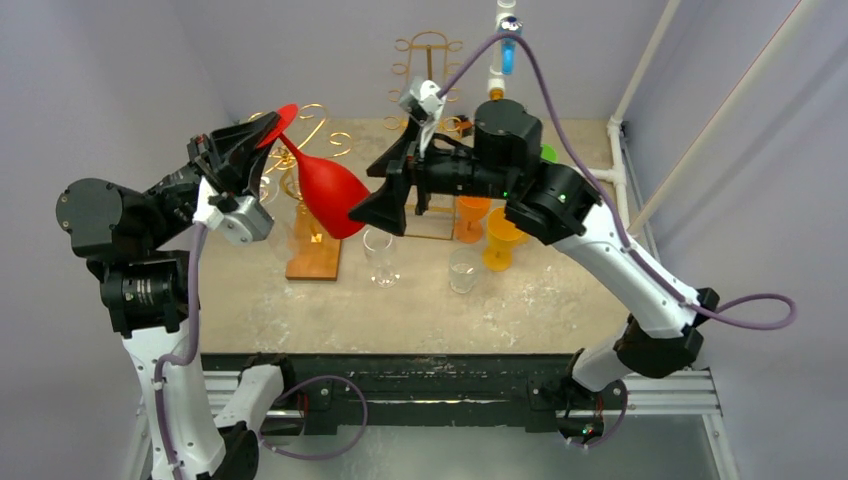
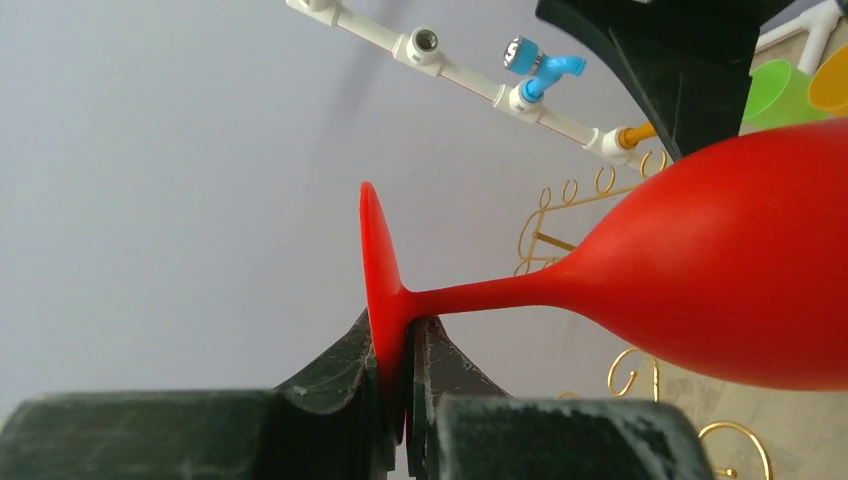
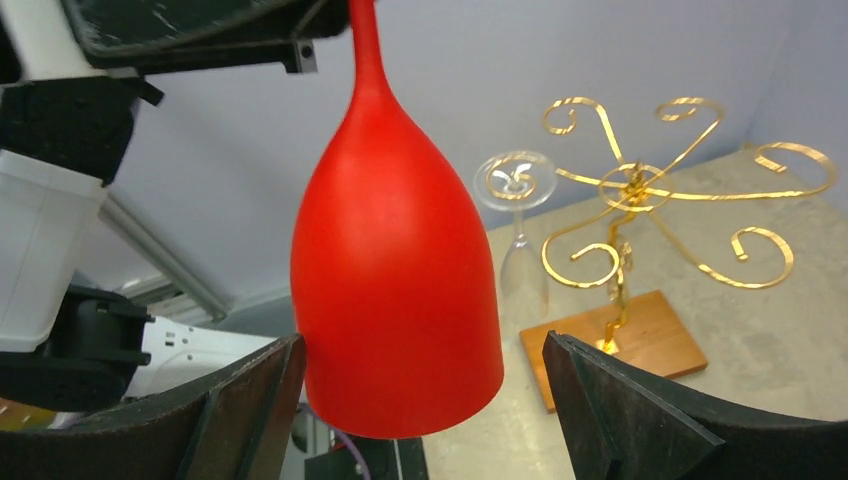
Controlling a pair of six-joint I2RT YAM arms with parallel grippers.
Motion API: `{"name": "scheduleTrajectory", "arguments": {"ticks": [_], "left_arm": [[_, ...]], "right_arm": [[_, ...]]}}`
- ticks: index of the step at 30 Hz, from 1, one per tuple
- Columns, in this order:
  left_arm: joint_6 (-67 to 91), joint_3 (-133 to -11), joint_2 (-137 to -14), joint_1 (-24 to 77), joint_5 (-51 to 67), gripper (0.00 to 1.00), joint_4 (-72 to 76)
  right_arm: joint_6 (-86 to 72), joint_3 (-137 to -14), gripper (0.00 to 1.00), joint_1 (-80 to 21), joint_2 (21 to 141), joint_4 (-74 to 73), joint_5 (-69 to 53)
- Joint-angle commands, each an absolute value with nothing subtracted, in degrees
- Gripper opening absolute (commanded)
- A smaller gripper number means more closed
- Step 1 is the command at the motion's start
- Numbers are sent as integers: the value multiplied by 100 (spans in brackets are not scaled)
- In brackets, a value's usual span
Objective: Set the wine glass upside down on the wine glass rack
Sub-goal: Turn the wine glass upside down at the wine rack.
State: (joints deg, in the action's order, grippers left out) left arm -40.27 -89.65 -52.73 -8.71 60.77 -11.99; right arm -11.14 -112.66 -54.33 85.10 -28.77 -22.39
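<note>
The red wine glass [image 1: 330, 195] hangs in the air, tilted, foot up and left, bowl down and right. My left gripper [image 1: 262, 135] is shut on the rim of its foot; the left wrist view shows the jaws [image 2: 400, 370] pinching the red disc, with the stem and bowl [image 2: 720, 270] running off to the right. My right gripper [image 1: 385, 205] is open at the bowl's mouth end. In the right wrist view the bowl [image 3: 400, 270] hangs between its spread fingers [image 3: 240, 400], nearer the left one. The gold wine glass rack [image 3: 640, 190] stands beyond on a wooden base [image 1: 313, 250].
A clear glass [image 3: 515, 230] hangs upside down on the rack. Two clear glasses [image 1: 380, 255] [image 1: 462, 270] and two orange ones [image 1: 500, 240] stand mid-table. A second gold rack [image 1: 428, 60] and a green cup [image 1: 548, 153] are at the back.
</note>
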Motion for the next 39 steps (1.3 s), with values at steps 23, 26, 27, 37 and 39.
{"name": "scheduleTrajectory", "arguments": {"ticks": [23,26,27,37,39], "left_arm": [[-5328,-8536,-5004,-872,7130,0,-1073],[-5238,-8545,-4992,-878,6979,6,-1193],[-5034,-8566,-5004,-878,6863,19,-1195],[-3775,-9114,-5213,-876,5459,96,-1795],[-3628,-9105,-5183,-872,5205,100,-1878]], "right_arm": [[-1277,-12027,79,-5687,9720,-2792,-3632],[-1330,-11884,72,-5676,9648,-2586,-3479],[-1342,-11800,71,-5661,9589,-2502,-3388],[-1506,-10219,60,-5366,8829,-1577,-2413],[-1499,-9819,60,-5268,8671,-1405,-2275]]}}
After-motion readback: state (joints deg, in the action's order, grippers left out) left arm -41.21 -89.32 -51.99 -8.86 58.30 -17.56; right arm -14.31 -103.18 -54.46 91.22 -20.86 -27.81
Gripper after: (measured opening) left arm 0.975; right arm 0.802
